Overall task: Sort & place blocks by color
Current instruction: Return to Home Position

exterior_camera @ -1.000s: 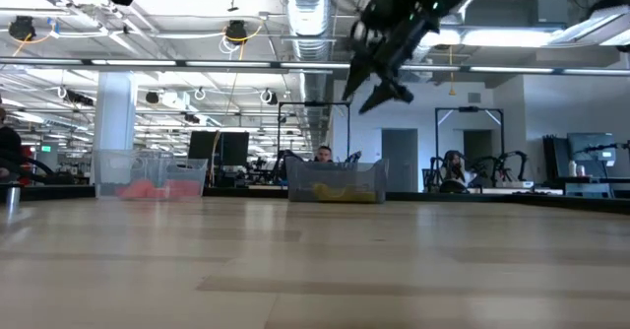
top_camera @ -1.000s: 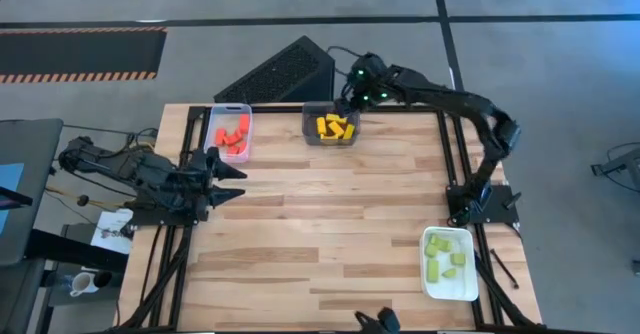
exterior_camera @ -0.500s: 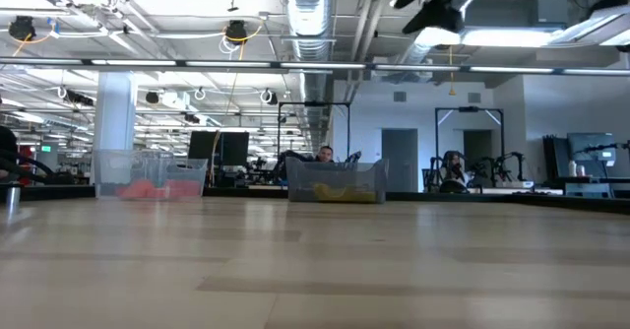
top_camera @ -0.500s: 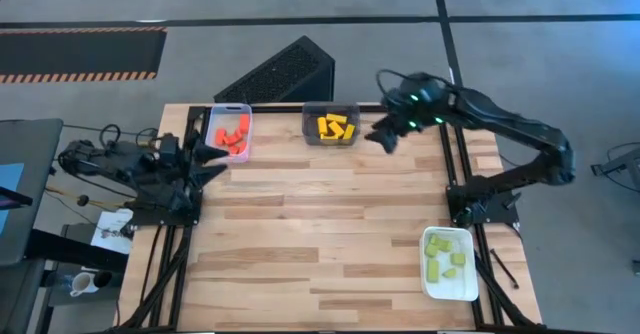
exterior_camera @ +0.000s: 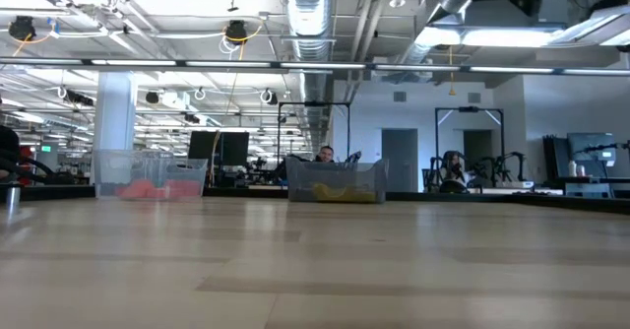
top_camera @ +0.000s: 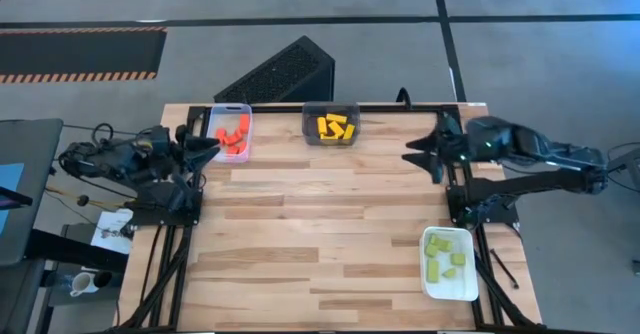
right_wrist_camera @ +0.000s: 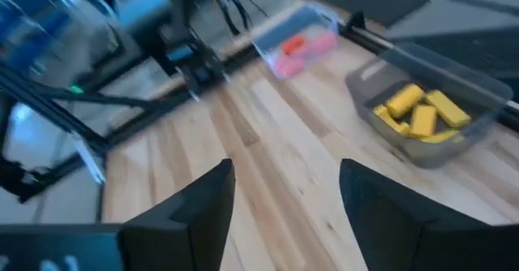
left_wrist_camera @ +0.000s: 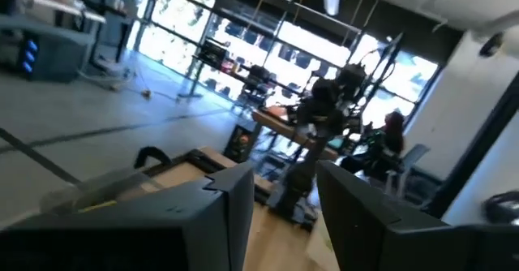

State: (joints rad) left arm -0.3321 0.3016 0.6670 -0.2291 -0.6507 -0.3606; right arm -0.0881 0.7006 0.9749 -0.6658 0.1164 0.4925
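Note:
Red blocks [top_camera: 232, 134] lie in a clear tray [top_camera: 245, 112] at the far left. Yellow blocks [top_camera: 335, 127] lie in a dark grey tray [top_camera: 308, 124] at the far middle, also seen in the right wrist view [right_wrist_camera: 418, 113]. Green blocks [top_camera: 445, 254] lie in a white tray [top_camera: 470, 284] at the near right. My left gripper [top_camera: 208, 146] hovers at the table's left edge beside the red tray, open and empty [left_wrist_camera: 284, 210]. My right gripper [top_camera: 420, 156] hovers at the right edge, open and empty [right_wrist_camera: 284, 214].
A black slanted box [top_camera: 280, 72] stands on the floor behind the far edge. The bare wooden tabletop [top_camera: 320, 224] stretches between the trays. A person [exterior_camera: 323, 155] sits in the room behind the table.
My right gripper has swung from above the yellow tray toward the table's right edge and a little nearer, rising out of the low view. My left gripper has drawn back toward the left edge and the far side, and its fingers have come closer together.

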